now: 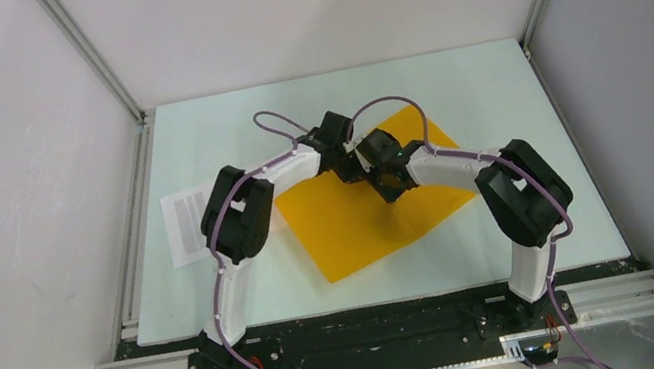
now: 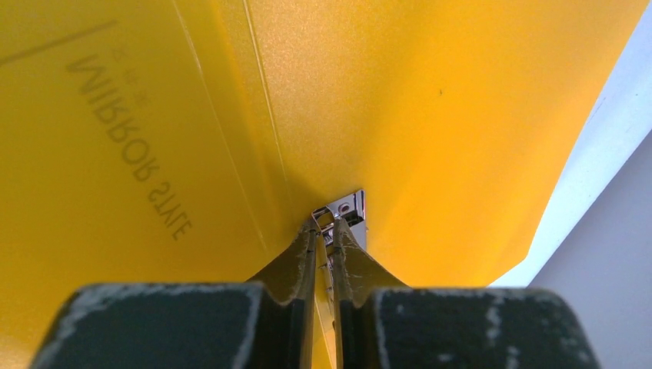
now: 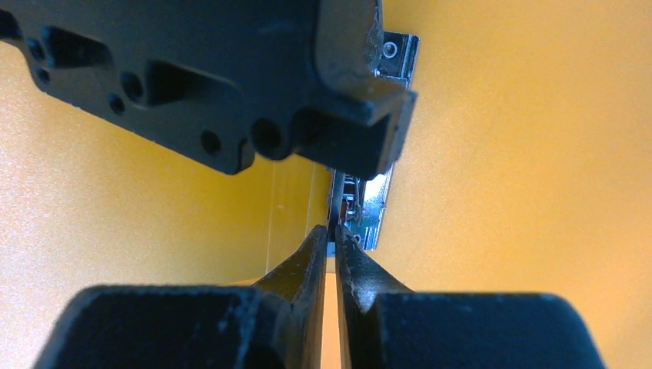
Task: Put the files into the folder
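The orange folder [image 1: 360, 224] is lying open and skewed in the middle of the pale table [image 1: 490, 95]. The left gripper [image 2: 324, 229] and right gripper [image 3: 330, 232] are meeting over its far half, each pinching tight on the metal clip [image 2: 344, 209] from opposite sides. The files [image 1: 186, 225] are lying flat apart to its left, near the table's left edge and partly under the left arm, while bare surface is showing behind and rightward, with white walls [image 1: 321, 3] enclosing three sides.

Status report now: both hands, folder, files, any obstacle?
Left hand and right hand shut on clip. Folder open, files outside, left of it. No obstacle seen.
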`<state>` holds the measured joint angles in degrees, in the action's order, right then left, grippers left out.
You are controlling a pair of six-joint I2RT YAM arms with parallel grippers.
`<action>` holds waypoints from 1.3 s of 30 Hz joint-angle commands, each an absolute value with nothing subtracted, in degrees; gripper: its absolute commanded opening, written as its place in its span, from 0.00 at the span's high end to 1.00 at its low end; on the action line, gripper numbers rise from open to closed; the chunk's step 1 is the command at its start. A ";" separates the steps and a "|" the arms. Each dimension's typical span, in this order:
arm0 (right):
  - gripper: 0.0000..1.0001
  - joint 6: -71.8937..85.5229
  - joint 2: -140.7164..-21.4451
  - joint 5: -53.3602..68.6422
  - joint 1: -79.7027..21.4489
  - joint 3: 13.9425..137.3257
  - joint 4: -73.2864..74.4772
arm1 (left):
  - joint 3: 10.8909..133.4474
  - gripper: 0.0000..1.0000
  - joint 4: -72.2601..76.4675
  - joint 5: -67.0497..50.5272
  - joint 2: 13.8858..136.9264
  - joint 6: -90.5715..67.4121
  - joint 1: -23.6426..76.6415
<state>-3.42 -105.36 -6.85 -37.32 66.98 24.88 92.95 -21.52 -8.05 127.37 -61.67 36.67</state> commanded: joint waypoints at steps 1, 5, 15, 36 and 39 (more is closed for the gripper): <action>0.87 -6.33 -114.15 -1.81 -39.84 63.86 37.08 | 92.27 0.98 -21.17 -5.37 128.50 -60.19 37.45; 0.86 -6.00 -115.18 -1.52 -40.90 63.77 37.81 | 91.63 0.97 -19.57 -7.89 128.77 -60.49 36.71; 0.84 -4.51 -112.82 -1.64 -38.13 62.77 35.69 | 89.25 0.98 -15.63 -12.27 129.19 -64.05 35.90; 0.89 -20.16 -87.55 1.03 -28.91 77.50 38.22 | 85.94 1.00 -16.63 -15.32 127.92 -64.40 33.07; 0.77 -20.55 -81.54 12.01 -28.34 79.55 35.88 | 86.01 0.97 -16.49 -14.40 127.71 -63.76 33.64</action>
<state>-19.31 -93.71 -6.24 -28.10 71.96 34.92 87.83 -12.51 -18.55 127.72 -65.58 33.87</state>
